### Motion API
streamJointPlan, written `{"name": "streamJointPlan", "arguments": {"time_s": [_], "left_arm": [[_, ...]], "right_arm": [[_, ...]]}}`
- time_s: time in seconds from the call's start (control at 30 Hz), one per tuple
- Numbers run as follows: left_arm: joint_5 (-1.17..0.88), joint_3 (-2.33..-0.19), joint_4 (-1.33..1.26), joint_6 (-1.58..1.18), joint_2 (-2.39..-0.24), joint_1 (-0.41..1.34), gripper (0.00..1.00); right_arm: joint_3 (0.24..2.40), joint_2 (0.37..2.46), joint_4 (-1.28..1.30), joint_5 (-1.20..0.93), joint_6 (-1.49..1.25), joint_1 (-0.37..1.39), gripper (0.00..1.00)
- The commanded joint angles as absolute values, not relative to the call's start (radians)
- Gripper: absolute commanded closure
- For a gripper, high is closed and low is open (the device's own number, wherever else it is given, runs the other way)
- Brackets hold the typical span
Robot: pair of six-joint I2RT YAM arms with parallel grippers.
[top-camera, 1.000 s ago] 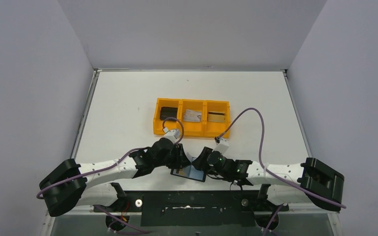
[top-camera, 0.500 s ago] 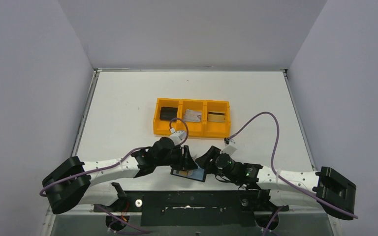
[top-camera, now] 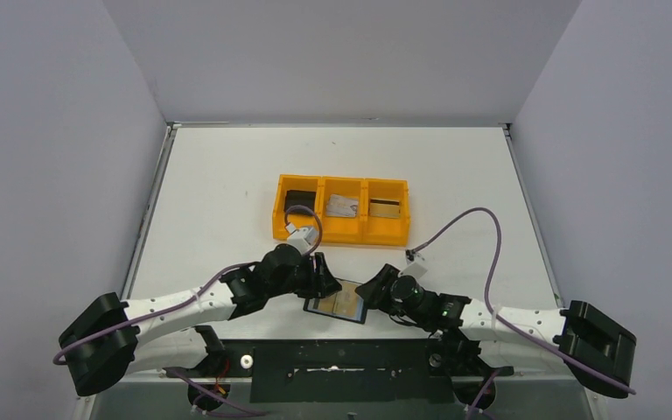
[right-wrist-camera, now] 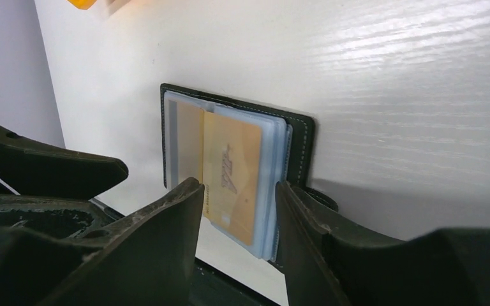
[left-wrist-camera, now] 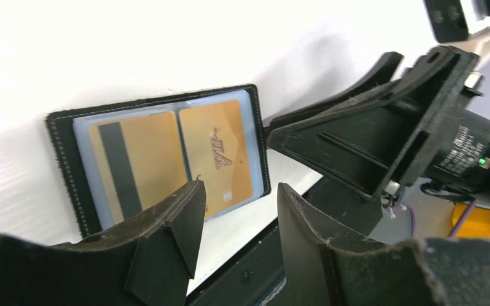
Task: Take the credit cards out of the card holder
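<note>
**Desk:** Where's the card holder?

**Me:** I see the card holder (top-camera: 337,305) lying open and flat at the near edge of the worktop (top-camera: 227,175), between my two claws. Two gold cards sit side by side in its clear pockets: the striped card (left-wrist-camera: 137,162) and the printed card (left-wrist-camera: 220,150).

**Desk:** And the claws?

**Me:** My left claw (left-wrist-camera: 239,188) is raised above the holder, its fingers apart with nothing between them. My right claw (right-wrist-camera: 237,186) is parted too and grips nothing. One tip is at the holder's right edge, and I cannot tell whether it touches.

**Desk:** The tray?

**Me:** The orange tray (top-camera: 341,234) is farther back. It has a black block (top-camera: 297,201) in the left compartment, a silvery-grey card (top-camera: 342,206) in the middle, and a gold tray card (top-camera: 385,207) on the right.
</note>
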State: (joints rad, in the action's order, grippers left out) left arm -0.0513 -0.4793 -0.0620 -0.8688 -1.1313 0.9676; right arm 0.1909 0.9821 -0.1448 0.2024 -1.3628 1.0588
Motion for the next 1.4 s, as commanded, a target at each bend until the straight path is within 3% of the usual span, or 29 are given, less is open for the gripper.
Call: {"name": "streamJointPlan", "arguments": {"time_s": [0.0, 0.17, 0.43, 0.63, 0.93, 1.37], "left_arm": [[-0.001, -0.478, -0.026, -0.867, -1.113, 0.953, 0.55], [-0.013, -0.488, -0.039, -0.867, -1.152, 0.951, 0.55], [-0.039, -0.494, -0.073, -0.865, -1.183, 0.941, 0.54], [-0.087, -0.492, -0.123, -0.861, -1.221, 0.936, 0.54], [-0.083, -0.515, -0.117, -0.861, -1.275, 0.936, 0.54], [-0.082, -0.480, -0.174, -0.936, -1.311, 0.935, 0.64]], "right_arm": [[0.317, 1.031, -0.061, 0.234, -1.301, 1.055, 0.56], [0.415, 1.103, 0.026, 0.254, -1.240, 1.069, 0.68], [0.466, 1.225, 0.121, 0.250, -1.290, 1.069, 0.68], [0.395, 1.279, -0.006, 0.193, -1.301, 1.063, 0.69], [0.402, 1.332, 0.030, 0.222, -1.291, 1.062, 0.92], [0.391, 1.354, 0.000, 0.223, -1.293, 1.061, 0.95]]}}
